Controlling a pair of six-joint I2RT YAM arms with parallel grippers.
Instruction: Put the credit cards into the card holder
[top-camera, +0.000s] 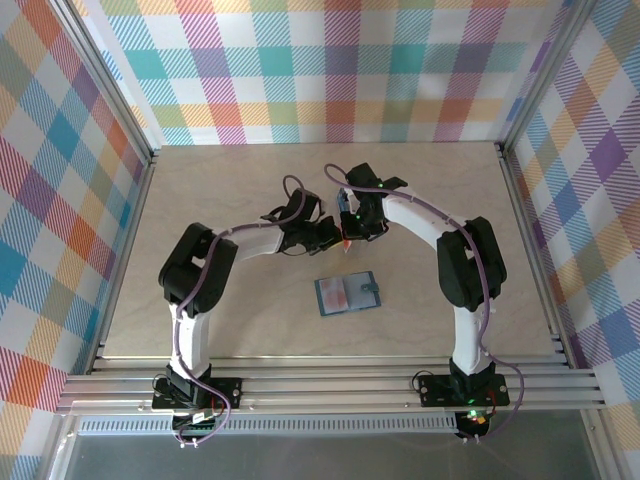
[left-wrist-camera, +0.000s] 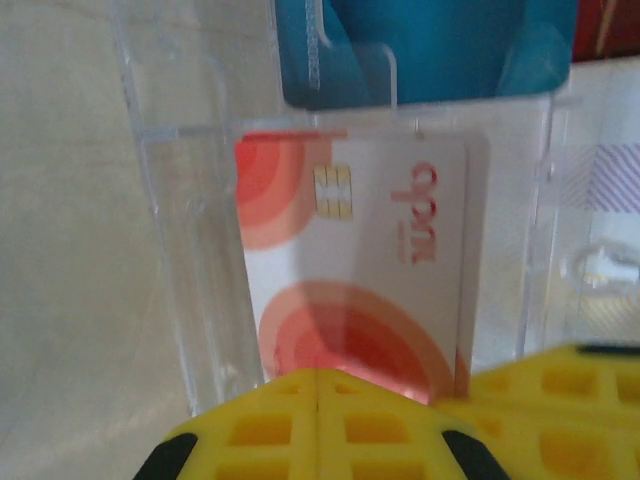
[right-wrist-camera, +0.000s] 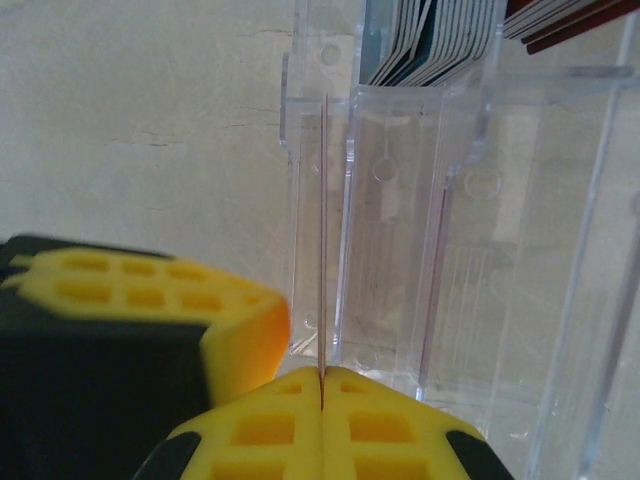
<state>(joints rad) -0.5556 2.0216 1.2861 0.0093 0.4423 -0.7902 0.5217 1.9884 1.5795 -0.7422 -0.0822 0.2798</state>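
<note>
A white credit card with red-orange circles (left-wrist-camera: 370, 250) stands upright in a slot of a clear plastic case (left-wrist-camera: 190, 250). In the right wrist view this card shows edge-on (right-wrist-camera: 323, 230), and its lower edge runs into the seam of my right gripper (right-wrist-camera: 322, 378), which is shut on it. My left gripper (left-wrist-camera: 318, 385) is shut just in front of the card's face, with nothing visible between its fingers. Both grippers meet at mid-table, left (top-camera: 322, 236) and right (top-camera: 350, 230). The teal card holder (top-camera: 347, 293) lies open flat nearer the arm bases, with a reddish patch on its left half.
The clear case (right-wrist-camera: 400, 230) has several compartments. A stack of blue cards (right-wrist-camera: 430, 40) and dark red cards (right-wrist-camera: 560, 20) stand in its farther slots. A blue card (left-wrist-camera: 430, 50) shows behind the case wall. A raised frame (top-camera: 150, 200) borders the wooden table.
</note>
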